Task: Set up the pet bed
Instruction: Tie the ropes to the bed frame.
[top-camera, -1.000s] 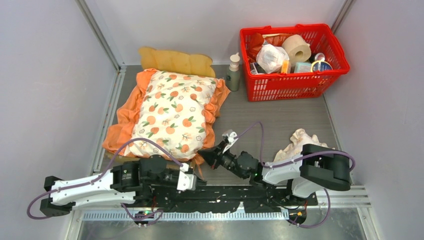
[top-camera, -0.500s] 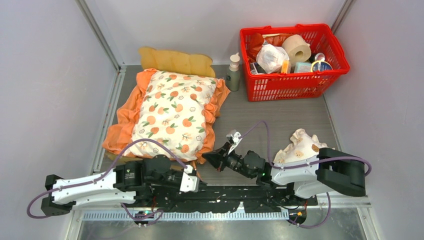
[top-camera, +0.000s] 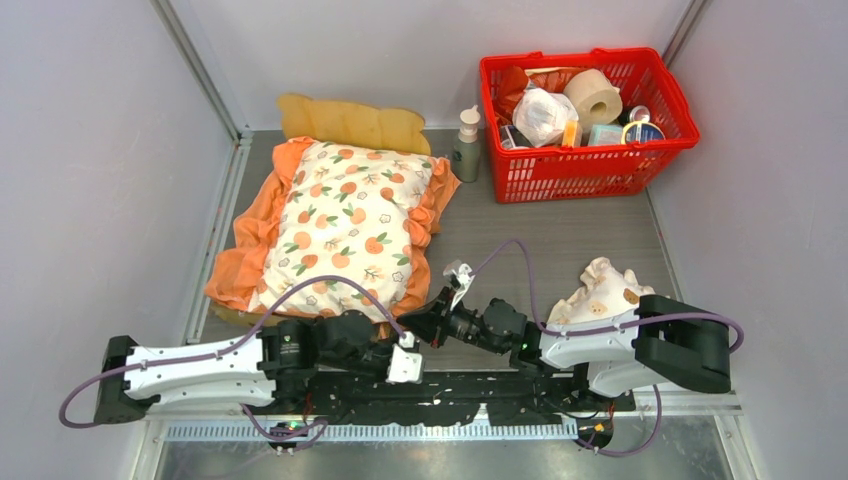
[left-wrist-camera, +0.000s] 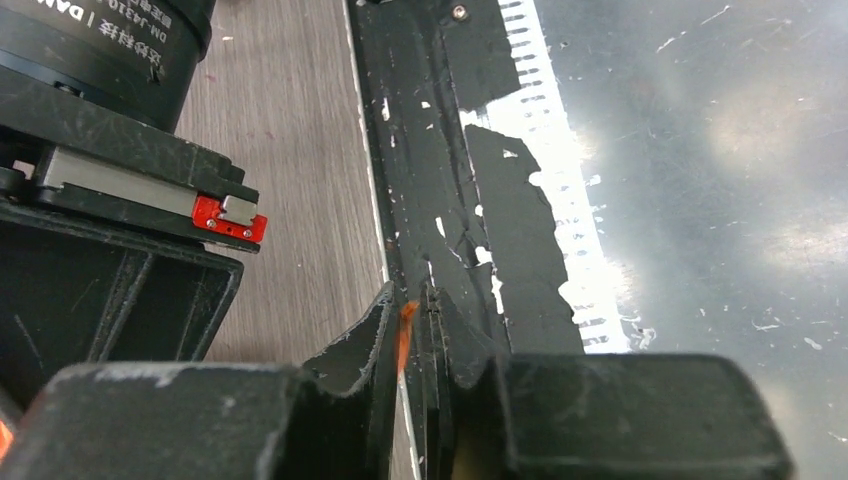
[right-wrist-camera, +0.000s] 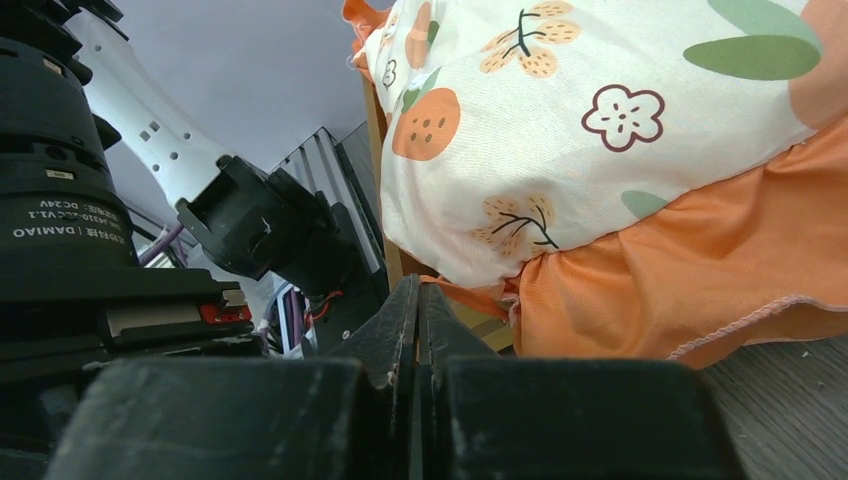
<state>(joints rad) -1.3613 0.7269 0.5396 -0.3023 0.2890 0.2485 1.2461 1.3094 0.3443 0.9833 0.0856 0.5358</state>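
The pet bed's wavy mustard-yellow headboard (top-camera: 350, 122) stands at the back left. The cream orange-print cushion (top-camera: 345, 225) with orange ruffles lies on the pet bed and hides its base. My right gripper (top-camera: 432, 318) is shut at the cushion's near right corner. In the right wrist view its tips (right-wrist-camera: 417, 285) touch the orange ruffle (right-wrist-camera: 640, 290) beside a wooden frame post (right-wrist-camera: 392, 262); whether fabric is pinched does not show. My left gripper (top-camera: 408, 358) lies low over the black mounting plate (left-wrist-camera: 440, 150). Its jaws (left-wrist-camera: 410, 305) stand a thin slit apart, with an unidentified orange sliver in the slit.
A small cream frilled pillow (top-camera: 600, 290) lies at the right, partly under the right arm. A red basket (top-camera: 585, 165) full of items stands at the back right, with a pump bottle (top-camera: 466, 145) to its left. Walls close in on both sides.
The left arm moved down a little and its jaws parted slightly. The right gripper drew back a little from the cushion corner, then edged toward it again, still shut.
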